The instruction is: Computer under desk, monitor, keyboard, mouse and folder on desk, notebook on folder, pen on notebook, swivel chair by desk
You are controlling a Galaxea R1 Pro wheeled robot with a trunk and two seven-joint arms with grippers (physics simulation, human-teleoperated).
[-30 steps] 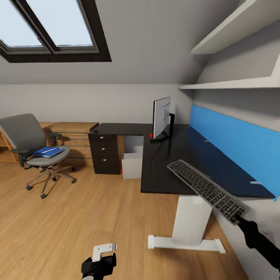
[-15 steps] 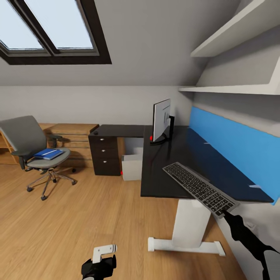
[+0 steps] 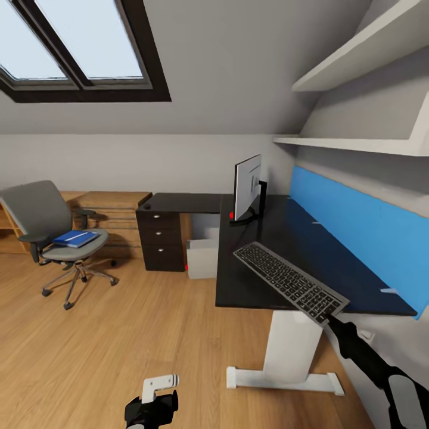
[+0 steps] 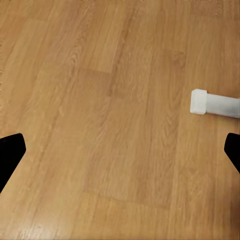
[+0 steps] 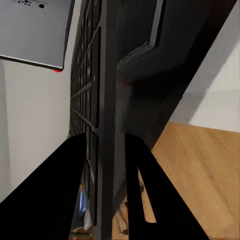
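Head view: right hand (image 3: pixel 331 319) pinches keyboard (image 3: pixel 289 281) end above desk (image 3: pixel 268 238).

The glossy black desk (image 3: pixel 271 262) carries the monitor (image 3: pixel 247 186) near its back corner.

A skylight (image 3: pixel 77 44) with a dark frame is set into the sloped grey ceiling. Two pale shelves (image 3: pixel 357 143) run along the wall, one above the other, and a long bright blue wall panel (image 3: pixel 357 229) sits beneath them. A light wooden dresser (image 3: pixel 110 211) stands against the far wall. The floor (image 3: pixel 119 333) is light wood planking.
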